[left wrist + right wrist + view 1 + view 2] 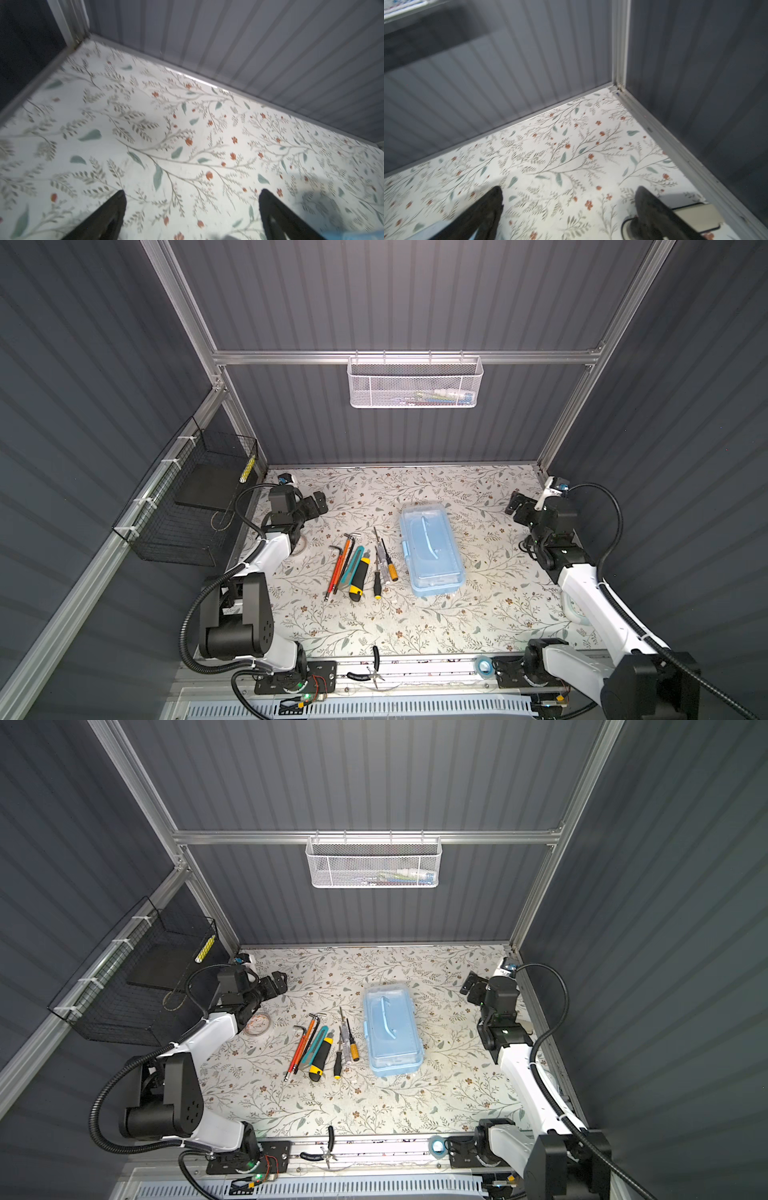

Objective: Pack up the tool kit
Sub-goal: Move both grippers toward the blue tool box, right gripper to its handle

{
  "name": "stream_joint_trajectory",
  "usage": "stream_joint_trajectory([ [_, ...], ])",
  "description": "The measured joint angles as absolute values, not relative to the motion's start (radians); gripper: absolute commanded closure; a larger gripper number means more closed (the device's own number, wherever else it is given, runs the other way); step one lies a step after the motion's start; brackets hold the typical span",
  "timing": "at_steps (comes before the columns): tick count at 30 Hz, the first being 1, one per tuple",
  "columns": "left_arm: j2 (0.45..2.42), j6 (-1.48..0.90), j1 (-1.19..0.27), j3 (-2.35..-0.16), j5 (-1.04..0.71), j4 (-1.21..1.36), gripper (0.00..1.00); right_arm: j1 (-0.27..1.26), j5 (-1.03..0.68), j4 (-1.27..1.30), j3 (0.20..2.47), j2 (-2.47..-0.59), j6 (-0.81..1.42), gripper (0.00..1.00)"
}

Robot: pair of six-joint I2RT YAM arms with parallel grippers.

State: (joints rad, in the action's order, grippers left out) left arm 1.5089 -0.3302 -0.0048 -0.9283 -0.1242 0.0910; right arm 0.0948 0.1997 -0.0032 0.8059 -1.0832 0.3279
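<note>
**mk:** so where was the tool case [432, 549] in the top views?

**jo:** both top views had it flat on the floral table [415, 626], roughly mid-table, lid down, blue handle on top. The loose tools lay in a row just to its left, all on the table outside the case. The screwdrivers [390, 570] were nearest the case, then the yellow-black knife [358, 578], the teal knife [352, 564], and the hex keys [335, 548] furthest out.

**mk:** and the arms?

**jo:** the left gripper [316, 504] sat near the back-left corner and the right gripper [515, 506] near the back right. Both were well apart from the case and the tools. The pliers [376, 662] lay at the front edge.

**mk:** left wrist cam?

**jo:** bit blurry tbh. The two black fingers [112, 214] were spread wide over bare floral table, with nothing between them. There was a pale blue sliver at one corner of the picture, couldn't tell what it was.

**mk:** right wrist?

**jo:** same deal. Fingers [492, 199] wide apart, nothing gripped, just table and the corner where the grey walls met.
</note>
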Motion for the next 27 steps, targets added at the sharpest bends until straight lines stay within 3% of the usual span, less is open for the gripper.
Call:
stream_joint_trajectory([
  [10, 1.321, -0.398, -0.184, -0.924, -0.214, -0.165, 0.0, 0.448, 0.041, -0.456, 1.113, -1.066, 0.424, 0.09],
  [14, 1.269, -0.422, -0.197, -0.898, -0.233, -0.184, 0.0, 0.525, -0.031, -0.539, 1.155, -1.109, 0.458, 0.2],
  [18, 1.267, -0.428, -0.237, -0.884, -0.229, -0.201, 0.0, 0.561, -0.099, -0.569, 1.155, -1.174, 0.493, 0.39],
  [27, 1.282, -0.522, -0.26, -0.804, -0.222, -0.065, 0.0, 0.588, -0.176, -0.55, 1.132, -1.287, 0.542, 0.39],
])
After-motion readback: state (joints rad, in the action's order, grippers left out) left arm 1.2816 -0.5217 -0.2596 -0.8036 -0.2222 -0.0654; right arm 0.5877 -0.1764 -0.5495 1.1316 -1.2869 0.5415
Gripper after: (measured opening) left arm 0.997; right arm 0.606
